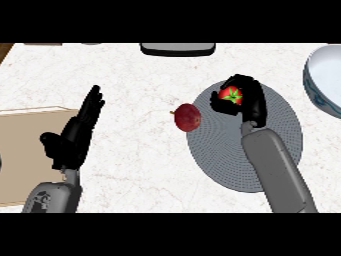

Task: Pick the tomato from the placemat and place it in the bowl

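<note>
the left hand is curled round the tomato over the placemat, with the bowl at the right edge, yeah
No: the head view shows the right hand curled round the tomato over the placemat. The bowl is at the right edge.

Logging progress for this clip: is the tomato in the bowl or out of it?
Out. The right hand curls round the tomato over the grey placemat; the bowl at the right shows only its white inside.
</note>
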`<state>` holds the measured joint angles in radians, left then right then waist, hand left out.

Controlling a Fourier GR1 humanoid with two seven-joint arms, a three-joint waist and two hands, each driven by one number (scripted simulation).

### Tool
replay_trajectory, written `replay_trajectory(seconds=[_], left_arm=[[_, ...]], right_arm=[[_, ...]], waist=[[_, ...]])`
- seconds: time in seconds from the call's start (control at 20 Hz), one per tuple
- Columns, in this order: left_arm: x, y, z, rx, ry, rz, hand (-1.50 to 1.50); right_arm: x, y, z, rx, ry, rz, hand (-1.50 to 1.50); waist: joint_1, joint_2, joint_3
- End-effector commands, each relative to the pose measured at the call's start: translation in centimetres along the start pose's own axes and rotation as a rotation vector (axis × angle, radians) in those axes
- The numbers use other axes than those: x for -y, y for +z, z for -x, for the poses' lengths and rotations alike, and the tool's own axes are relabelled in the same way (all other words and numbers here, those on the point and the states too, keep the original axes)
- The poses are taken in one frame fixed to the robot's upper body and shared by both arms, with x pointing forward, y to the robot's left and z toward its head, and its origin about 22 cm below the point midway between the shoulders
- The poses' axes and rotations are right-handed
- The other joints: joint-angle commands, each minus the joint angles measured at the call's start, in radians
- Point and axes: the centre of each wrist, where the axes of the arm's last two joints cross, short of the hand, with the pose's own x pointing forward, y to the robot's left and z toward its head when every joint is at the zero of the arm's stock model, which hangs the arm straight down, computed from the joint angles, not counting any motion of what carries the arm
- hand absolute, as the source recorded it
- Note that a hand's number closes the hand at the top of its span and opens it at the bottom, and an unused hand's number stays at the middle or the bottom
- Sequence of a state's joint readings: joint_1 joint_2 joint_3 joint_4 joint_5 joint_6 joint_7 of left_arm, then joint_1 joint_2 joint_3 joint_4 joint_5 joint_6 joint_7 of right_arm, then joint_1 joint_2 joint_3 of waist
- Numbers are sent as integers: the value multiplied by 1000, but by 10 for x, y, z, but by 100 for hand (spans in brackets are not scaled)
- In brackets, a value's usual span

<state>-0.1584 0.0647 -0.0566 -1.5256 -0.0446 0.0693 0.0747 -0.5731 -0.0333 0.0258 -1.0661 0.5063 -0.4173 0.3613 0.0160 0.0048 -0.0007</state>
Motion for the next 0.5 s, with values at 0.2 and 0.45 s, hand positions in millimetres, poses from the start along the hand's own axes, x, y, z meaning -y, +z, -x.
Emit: replay_trajectory(seconds=[0.2, 0.45], left_arm=[[10, 0, 1, 5, -4, -8, 0], [-9, 3, -10, -13, -13, -18, 0]], right_arm=[[9, -27, -67, 230, -21, 263, 150], [39, -23, -113, 318, 93, 388, 150]], waist=[[-2, -1, 0], [-21, -11, 0]])
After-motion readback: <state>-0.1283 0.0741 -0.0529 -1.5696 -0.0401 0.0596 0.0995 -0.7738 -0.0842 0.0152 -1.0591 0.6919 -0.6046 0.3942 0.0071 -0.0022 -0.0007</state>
